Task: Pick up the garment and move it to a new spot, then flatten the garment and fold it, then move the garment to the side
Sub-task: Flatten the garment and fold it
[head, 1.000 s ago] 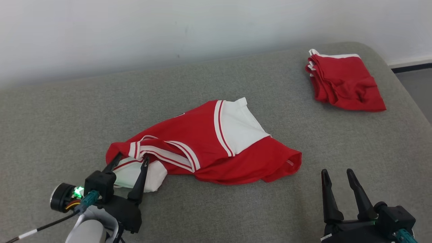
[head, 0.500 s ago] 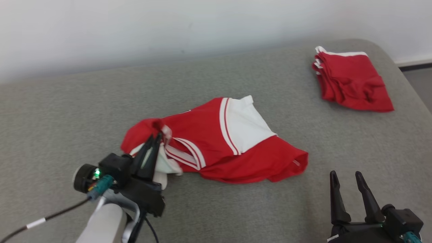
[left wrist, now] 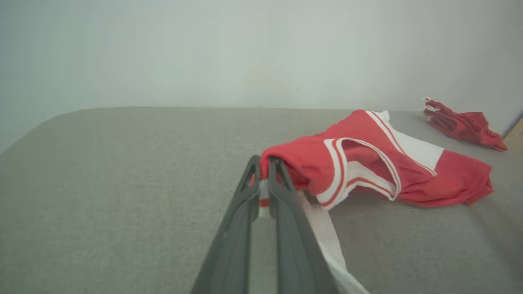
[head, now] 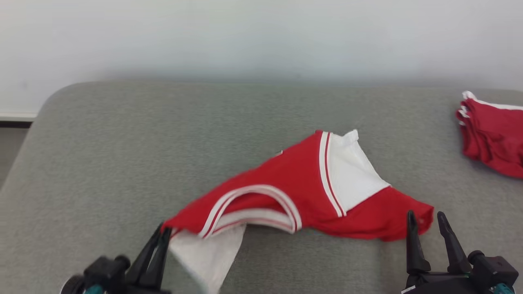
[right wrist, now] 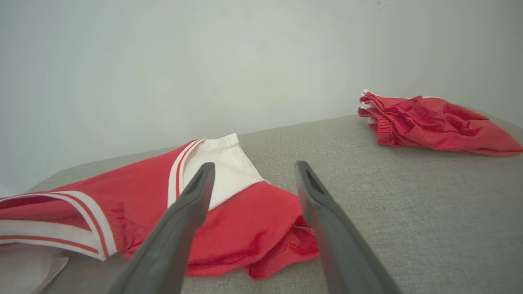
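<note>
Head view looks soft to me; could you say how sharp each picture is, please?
Head view: soft all over, the garment smeared near the left gripper. Left wrist view: its fingers blur toward the lens. Right wrist view: the folded pile is fairly crisp.

A grey fabric bed (head: 122, 143) with rounded corners stands against a plain white wall (head: 261, 36). Toward its far right edge lies a red pile (head: 490, 136) of folded, creased cloth with white trim at its far end. Past the bed's far left corner, a strip of grey floor (head: 10, 151) shows under a pale skirting (head: 16, 116)
</note>
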Tool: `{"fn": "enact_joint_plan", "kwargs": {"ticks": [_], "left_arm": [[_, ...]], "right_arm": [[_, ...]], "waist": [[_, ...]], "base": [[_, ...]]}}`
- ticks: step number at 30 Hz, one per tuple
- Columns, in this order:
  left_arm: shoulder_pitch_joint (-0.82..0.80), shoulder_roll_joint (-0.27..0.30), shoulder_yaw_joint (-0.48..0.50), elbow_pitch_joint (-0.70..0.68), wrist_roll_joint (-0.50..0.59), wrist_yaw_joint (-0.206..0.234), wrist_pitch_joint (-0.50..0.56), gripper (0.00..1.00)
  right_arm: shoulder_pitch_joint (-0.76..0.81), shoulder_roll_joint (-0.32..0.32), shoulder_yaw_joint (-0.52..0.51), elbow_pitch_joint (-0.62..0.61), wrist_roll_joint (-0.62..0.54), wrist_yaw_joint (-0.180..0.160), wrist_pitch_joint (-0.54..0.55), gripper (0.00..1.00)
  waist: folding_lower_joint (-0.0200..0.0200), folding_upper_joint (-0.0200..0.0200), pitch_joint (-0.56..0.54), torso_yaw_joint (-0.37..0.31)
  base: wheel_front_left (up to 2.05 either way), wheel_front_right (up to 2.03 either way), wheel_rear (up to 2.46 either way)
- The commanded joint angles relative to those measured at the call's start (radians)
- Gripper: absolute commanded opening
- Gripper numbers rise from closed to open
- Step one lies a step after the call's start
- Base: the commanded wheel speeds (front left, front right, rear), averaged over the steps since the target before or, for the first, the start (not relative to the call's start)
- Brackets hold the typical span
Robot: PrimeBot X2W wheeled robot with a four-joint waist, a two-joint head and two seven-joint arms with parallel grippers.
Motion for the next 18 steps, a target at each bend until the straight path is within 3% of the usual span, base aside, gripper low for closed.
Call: {"fn": "enact_joint_plan", "kwargs": {"ticks": [1,7,8,9,18], "left_arm": [[0.031,0.020,0.006,-0.005,0.008,0.009,0.005,0.00],[0.123,0.032,0.029,0.045,-0.024,0.033,-0.008,0.00],[0.123,0.032,0.033,0.062,-0.021,0.034,-0.023,0.37],[0.124,0.023,0.035,0.083,-0.029,0.036,-0.029,1.00],[0.082,0.027,0.107,0.107,-0.008,0.060,-0.111,1.00]], "right_arm": [[-0.003,0.000,0.002,0.002,0.004,-0.003,-0.004,1.00],[-0.006,0.000,0.008,0.010,-0.007,-0.003,-0.004,1.00],[-0.005,0.000,0.008,0.013,-0.009,-0.003,-0.004,1.00],[-0.004,0.000,0.007,0.013,-0.011,-0.003,-0.004,1.00],[0.015,0.000,-0.006,0.008,-0.011,-0.003,-0.002,1.00]], "waist": [[0.0001,-0.0001,-0.015,0.054],[0.0001,-0.0001,-0.016,0.051],[0.0001,-0.0001,-0.018,0.047],[0.0001,-0.0001,-0.020,0.043],[0.0001,-0.0001,-0.041,0.006]], "base": [[0.00,0.00,0.00],[0.00,0.00,0.00],[0.00,0.00,0.00],[0.00,0.00,0.00],[0.00,0.00,0.00]]}}
